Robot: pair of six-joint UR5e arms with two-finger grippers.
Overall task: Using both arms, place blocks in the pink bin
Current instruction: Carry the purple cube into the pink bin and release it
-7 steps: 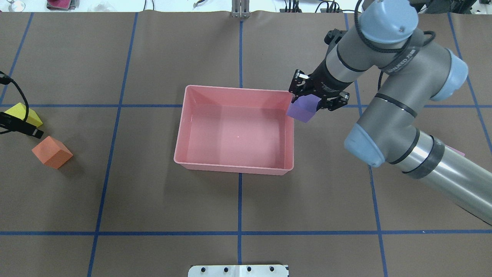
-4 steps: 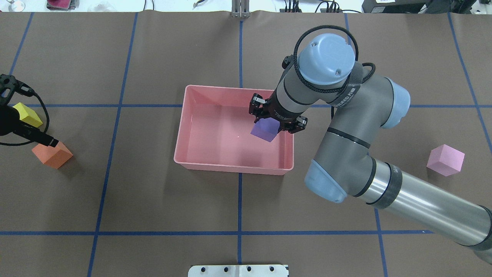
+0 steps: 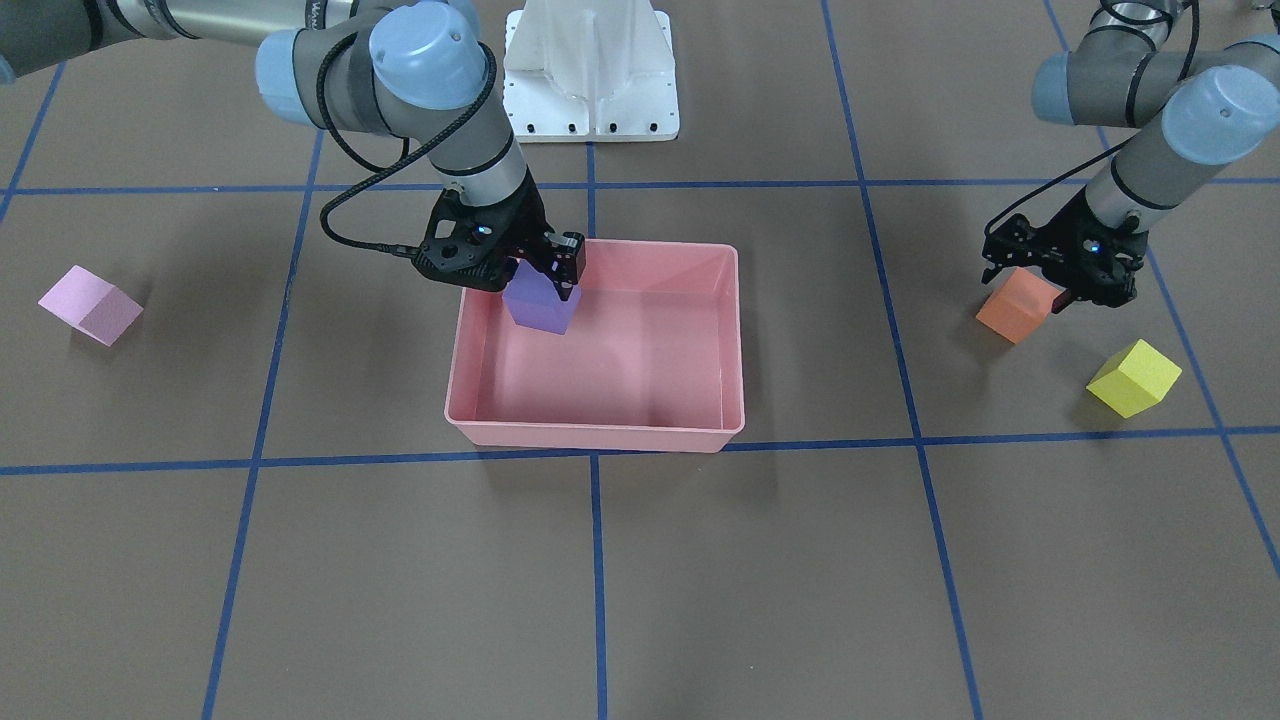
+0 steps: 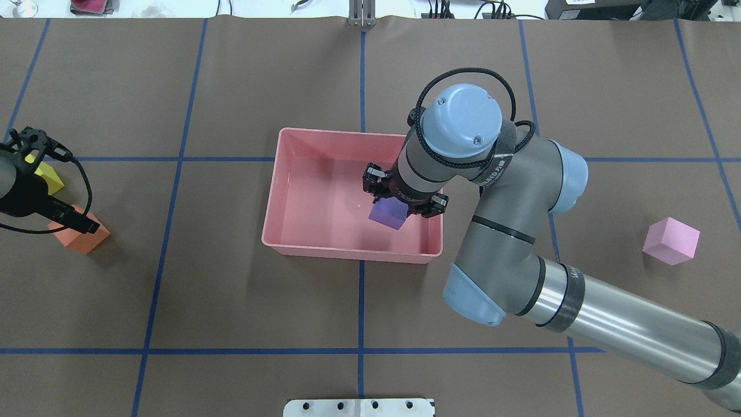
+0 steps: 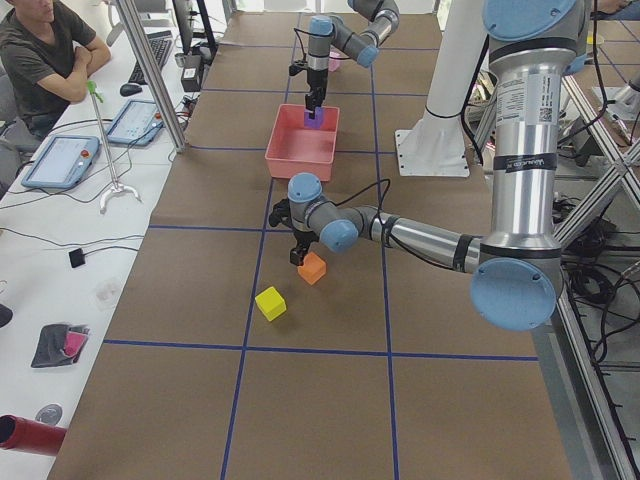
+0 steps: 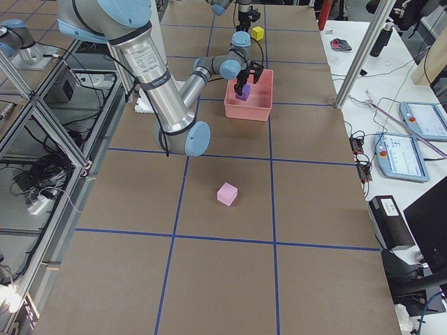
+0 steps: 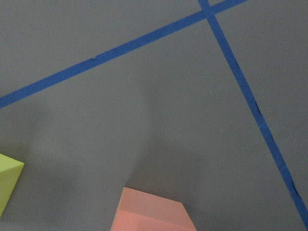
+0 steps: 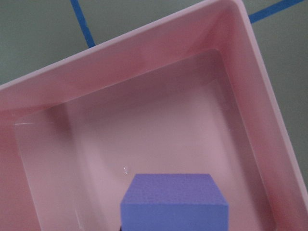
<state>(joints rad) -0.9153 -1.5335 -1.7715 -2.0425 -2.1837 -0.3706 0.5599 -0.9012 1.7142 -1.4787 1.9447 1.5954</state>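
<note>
A: Purple matte cube (image 4: 386, 216), where?
B: Clamped in the black two-finger right gripper (image 4: 403, 204), hanging over the floor of the salmon-pink plastic tray (image 4: 347, 132).
A: Left gripper (image 3: 1045, 283)?
B: Low over the orange matte cube (image 3: 1012, 308) on the brown table (image 3: 700, 560). Fingers apart.

You work at a bench (image 4: 231, 289) wrapped in brown paper (image 4: 243, 75) and ruled into large squares by blue tape lines (image 4: 360, 301). Opposite you runs a white table (image 5: 40, 290) that carries two tablet-like pendants (image 5: 60, 160), a keyboard (image 5: 158, 50) and loose black cables (image 5: 60, 240). A person (image 5: 45, 50) sits there with folded arms. Silver posts (image 5: 150, 70) rise at the bench's edge. On your side, an aluminium frame (image 6: 43, 112) stands over tangled floor cables (image 6: 42, 174). The light is bright and even.
</note>
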